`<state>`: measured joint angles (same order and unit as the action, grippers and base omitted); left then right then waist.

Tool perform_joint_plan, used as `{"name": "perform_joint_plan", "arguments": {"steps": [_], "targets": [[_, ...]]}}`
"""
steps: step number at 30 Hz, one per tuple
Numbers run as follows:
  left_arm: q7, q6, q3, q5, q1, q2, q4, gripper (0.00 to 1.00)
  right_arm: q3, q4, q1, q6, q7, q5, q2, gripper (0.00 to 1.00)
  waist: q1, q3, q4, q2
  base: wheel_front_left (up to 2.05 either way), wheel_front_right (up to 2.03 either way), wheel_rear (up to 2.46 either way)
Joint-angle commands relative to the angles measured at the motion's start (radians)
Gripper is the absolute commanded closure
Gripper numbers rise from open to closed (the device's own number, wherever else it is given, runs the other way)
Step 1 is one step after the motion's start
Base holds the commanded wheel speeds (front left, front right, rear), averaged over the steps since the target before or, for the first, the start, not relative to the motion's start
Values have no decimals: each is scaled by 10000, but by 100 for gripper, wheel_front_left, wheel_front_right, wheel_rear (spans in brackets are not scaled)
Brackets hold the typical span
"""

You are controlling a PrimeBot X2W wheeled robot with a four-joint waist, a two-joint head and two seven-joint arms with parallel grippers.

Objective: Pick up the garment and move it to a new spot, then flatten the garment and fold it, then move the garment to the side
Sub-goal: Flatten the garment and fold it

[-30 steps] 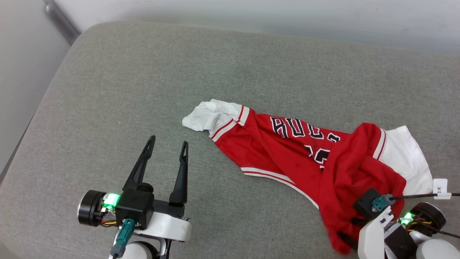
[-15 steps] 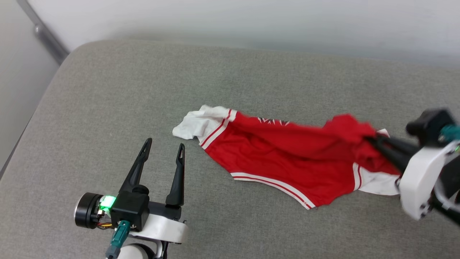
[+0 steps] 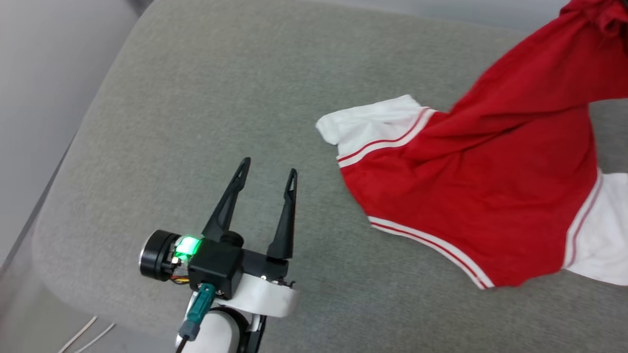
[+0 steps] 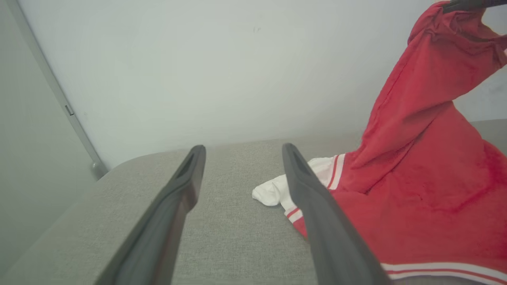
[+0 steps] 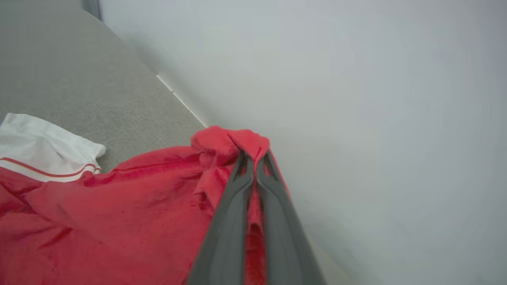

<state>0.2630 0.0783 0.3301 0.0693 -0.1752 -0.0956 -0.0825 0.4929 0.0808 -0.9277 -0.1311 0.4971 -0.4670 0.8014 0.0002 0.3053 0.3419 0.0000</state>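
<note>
**One jersey, one pinch, a whole lot of flop**

From where I'm standing, the right gripper [image 5: 253, 157] is clamped tight on a bunched fold of the red garment [image 3: 490, 196]. It's holding that end up in the air near the wall [image 4: 198, 79]. The rest hangs down and lies on the grey cushion [image 3: 196, 98].

The left gripper [image 3: 269, 165] hovers over the cushion near one white sleeve [image 3: 373, 125], fingers spread wide and nothing in them.

The fabric looks thin, light and totally limp, maybe a bit slick, so I'd guess it sags and swings from any single pinch. I'd grab along the striped hem [image 3: 427, 242] or a shoulder seam, where doubled cloth gives the fingers some bite.

Head count: one garment, two white sleeves (the other sleeve [image 3: 601, 230] is off at the far edge), two grippers.
</note>
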Motion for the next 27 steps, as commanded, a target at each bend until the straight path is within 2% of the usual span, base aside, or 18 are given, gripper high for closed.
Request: {"name": "perform_joint_plan", "arguments": {"steps": [1,6,7,8,12,17,22,27], "targets": [[25,-39,57,-36,-149,81,34,0,277,494,-366,6,-109,175,1,100,-2,585,696,0,0,0,0],[25,-48,261,20,-234,280,99,0,1509,3083,-1643,8,-666,771,-94,100,-2,810,1269,0,0,0,0],[25,-43,288,15,-239,300,110,0,1632,3582,-1788,6,-748,781,-175,85,-2,817,1330,0,0,0,0],[25,-29,308,7,-230,315,115,0,1637,4055,-1923,8,-809,710,-308,0,-2,818,1367,0,0,0,0],[25,11,308,-26,-173,357,168,0,2047,5365,-2016,8,-1119,568,-702,0,-2,761,1395,0,0,0,0],[25,-4,32,-51,-146,339,222,0,2288,6132,-1898,8,-1861,-23,-1242,0,-2,484,1022,0,0,0,0],[25,43,-500,14,-55,211,111,0,2424,6339,-1659,6,-2978,-669,-1694,0,-2,-44,305,0,0,0,0],[25,-59,-1098,131,128,-39,43,0,2405,5925,-1157,8,-4380,-1308,-1907,0,-2,-674,-580,0,0,0,0]]}}
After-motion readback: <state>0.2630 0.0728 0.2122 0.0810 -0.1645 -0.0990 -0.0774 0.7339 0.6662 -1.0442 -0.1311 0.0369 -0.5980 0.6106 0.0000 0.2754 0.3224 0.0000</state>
